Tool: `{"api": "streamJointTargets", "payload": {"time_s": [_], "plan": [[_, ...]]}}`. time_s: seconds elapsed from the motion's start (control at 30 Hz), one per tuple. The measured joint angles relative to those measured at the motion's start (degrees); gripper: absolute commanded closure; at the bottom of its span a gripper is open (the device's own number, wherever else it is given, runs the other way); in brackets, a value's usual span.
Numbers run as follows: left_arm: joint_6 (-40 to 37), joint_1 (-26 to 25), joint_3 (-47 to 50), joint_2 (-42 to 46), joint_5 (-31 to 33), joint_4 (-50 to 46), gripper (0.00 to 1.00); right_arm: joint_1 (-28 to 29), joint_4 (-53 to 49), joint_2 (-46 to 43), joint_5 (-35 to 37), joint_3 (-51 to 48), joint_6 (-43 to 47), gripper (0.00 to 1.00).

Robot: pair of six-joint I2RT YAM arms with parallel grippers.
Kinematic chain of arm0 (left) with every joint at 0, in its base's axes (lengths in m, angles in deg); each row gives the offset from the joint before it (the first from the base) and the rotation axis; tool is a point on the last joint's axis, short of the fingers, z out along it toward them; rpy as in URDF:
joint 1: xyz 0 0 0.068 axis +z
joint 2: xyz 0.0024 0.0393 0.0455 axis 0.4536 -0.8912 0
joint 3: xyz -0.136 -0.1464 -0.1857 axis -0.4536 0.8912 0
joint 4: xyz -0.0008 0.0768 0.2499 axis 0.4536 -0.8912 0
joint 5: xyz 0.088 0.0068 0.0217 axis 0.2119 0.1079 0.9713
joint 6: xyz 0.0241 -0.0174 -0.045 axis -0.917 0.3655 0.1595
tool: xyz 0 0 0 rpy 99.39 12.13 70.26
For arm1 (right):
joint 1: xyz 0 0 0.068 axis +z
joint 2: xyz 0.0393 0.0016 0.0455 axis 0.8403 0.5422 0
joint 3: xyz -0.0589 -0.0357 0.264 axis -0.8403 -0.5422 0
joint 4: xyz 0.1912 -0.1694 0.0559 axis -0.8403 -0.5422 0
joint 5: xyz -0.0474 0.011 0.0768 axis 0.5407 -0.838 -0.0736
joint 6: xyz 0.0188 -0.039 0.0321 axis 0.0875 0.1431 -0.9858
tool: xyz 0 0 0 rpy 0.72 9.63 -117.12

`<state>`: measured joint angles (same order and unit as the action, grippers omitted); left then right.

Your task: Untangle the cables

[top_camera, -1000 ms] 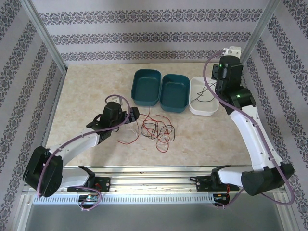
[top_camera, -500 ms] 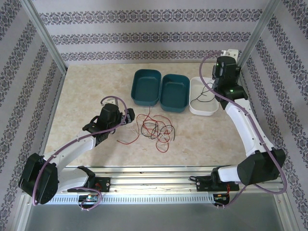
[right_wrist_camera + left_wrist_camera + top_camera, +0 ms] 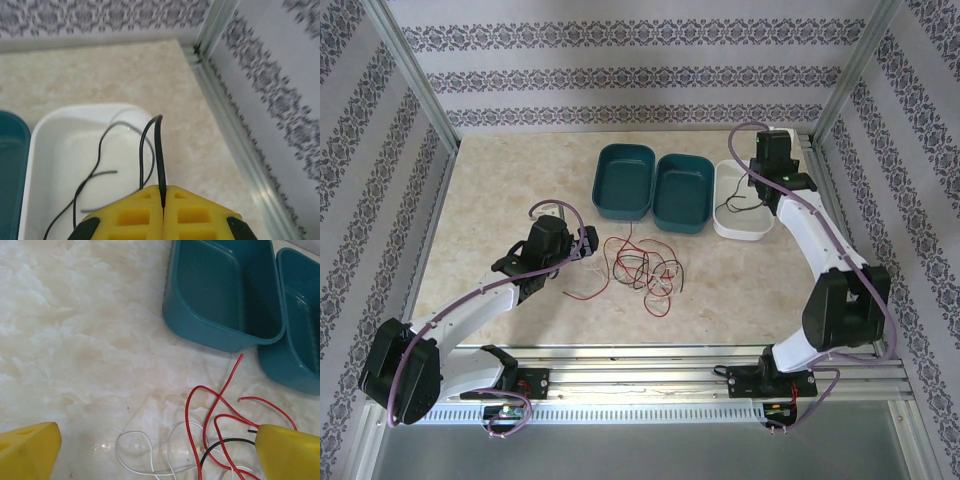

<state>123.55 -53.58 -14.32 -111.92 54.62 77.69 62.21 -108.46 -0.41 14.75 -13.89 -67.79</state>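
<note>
Cables (image 3: 642,268) in red, black and white lie in a loose tangle near the middle of the desk (image 3: 500,200), just in front of the two teal bins. In the left wrist view the strands (image 3: 215,435) loop over the pale marbled surface: red ones curl toward the left teal bin (image 3: 200,325), a white one coils nearer the camera, and a black one crosses under the red.

Two black cables are apart from the tangle. One rises in a tight arch from between the clenched fingers of the right end effector (image 3: 163,192), and the other lies in the white tray (image 3: 35,150). From above, that right end effector (image 3: 761,190) hangs over the tray's (image 3: 742,234) far side, with the dark strand (image 3: 738,205) lying inside.

The left end effector (image 3: 588,241) sits just left of the tangle, its fingers spread wide and released, gripping nothing; in its own camera it (image 3: 159,455) straddles the nearest loops.

The left teal bin (image 3: 602,190) and the right teal bin (image 3: 662,205) stand side by side, touching, with the white tray just beside the right one.
</note>
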Motion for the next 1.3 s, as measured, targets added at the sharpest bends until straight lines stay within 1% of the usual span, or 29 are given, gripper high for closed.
{"api": "streamJointTargets", "payload": {"time_s": [0.3, 0.6, 0.87, 1.13, 1.3], "plan": [[-0.22, 0.0, 0.13, 0.0, 0.74, 0.0, 0.01, -2.71, -2.14, 8.5, -8.35, 1.99, -1.01, 1.0], [-0.2, 0.0, 0.85, 0.0, 1.05, -0.04, 0.01, -3.69, -3.28, 16.04, -12.98, 5.88, -1.7, 1.0], [-0.2, 0.0, 1.03, 0.0, 1.05, -0.04, 0.01, -3.72, -4.76, 20.72, -14.1, 6.82, -2.67, 1.0], [-0.2, 0.0, 1.77, 0.0, 1.05, -0.09, 0.01, -3.82, -7.87, 26.08, -14.12, 10.01, -2.75, 1.0], [-0.2, 0.0, 1.77, 0.0, 1.05, -0.09, 0.01, -3.82, -9.4, 27.47, -14.38, 10.34, -3.17, 1.0]]}}
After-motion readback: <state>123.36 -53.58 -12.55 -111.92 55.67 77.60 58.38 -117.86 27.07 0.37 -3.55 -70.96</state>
